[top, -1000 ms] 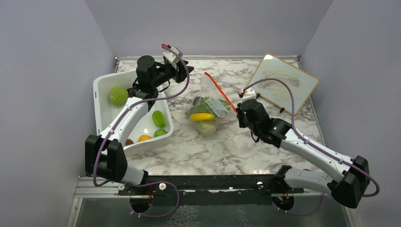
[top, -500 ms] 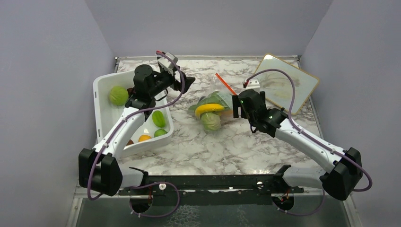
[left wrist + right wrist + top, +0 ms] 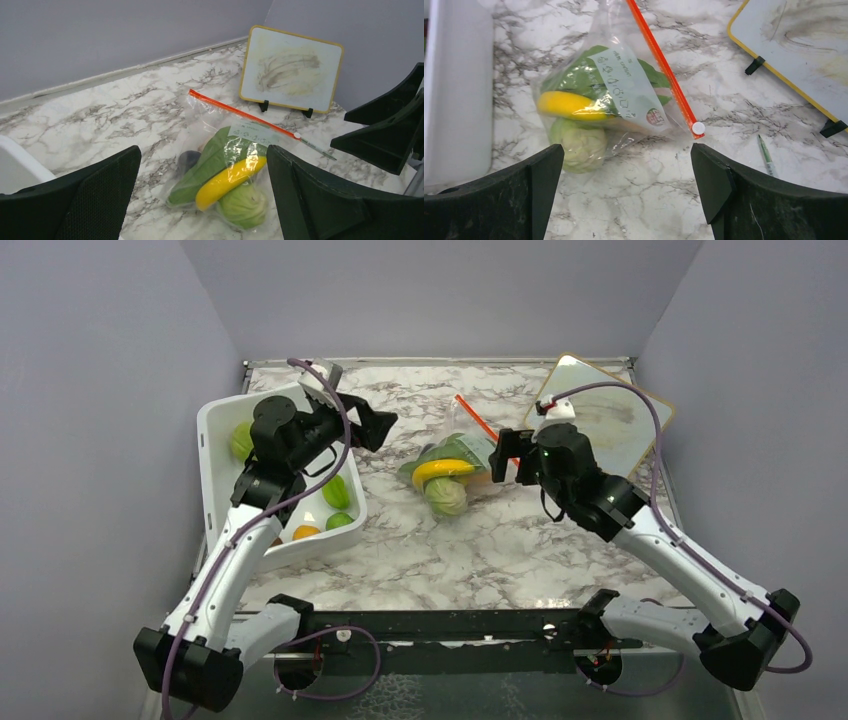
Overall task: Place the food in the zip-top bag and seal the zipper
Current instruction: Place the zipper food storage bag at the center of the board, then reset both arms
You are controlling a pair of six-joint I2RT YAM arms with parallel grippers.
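The clear zip-top bag (image 3: pixel 452 462) lies flat on the marble table, apart from both grippers. Inside it I see food: a yellow piece (image 3: pixel 227 179), a pale green cabbage (image 3: pixel 578 144), a green leafy piece (image 3: pixel 210 157) and a dark piece (image 3: pixel 188 159). The red-orange zipper (image 3: pixel 663 67) runs along the bag's far edge, with its white slider (image 3: pixel 698 128) at the right end. My left gripper (image 3: pixel 378 426) hangs open to the left of the bag. On the bag's right, my right gripper (image 3: pixel 508 456) is open too. More food (image 3: pixel 336 490) sits in the tub.
The white tub (image 3: pixel 214 480) stands at the left with green and orange pieces in it. A yellow-framed whiteboard (image 3: pixel 600 418) leans at the back right. A green pen (image 3: pixel 766 156) lies on the marble just right of the bag's slider.
The right gripper went from nearly shut to wide open, the left from partly open to wide open. The bag, held up a second ago, dropped flat onto the table. The left arm drew back to the left; the right gripper shifted up.
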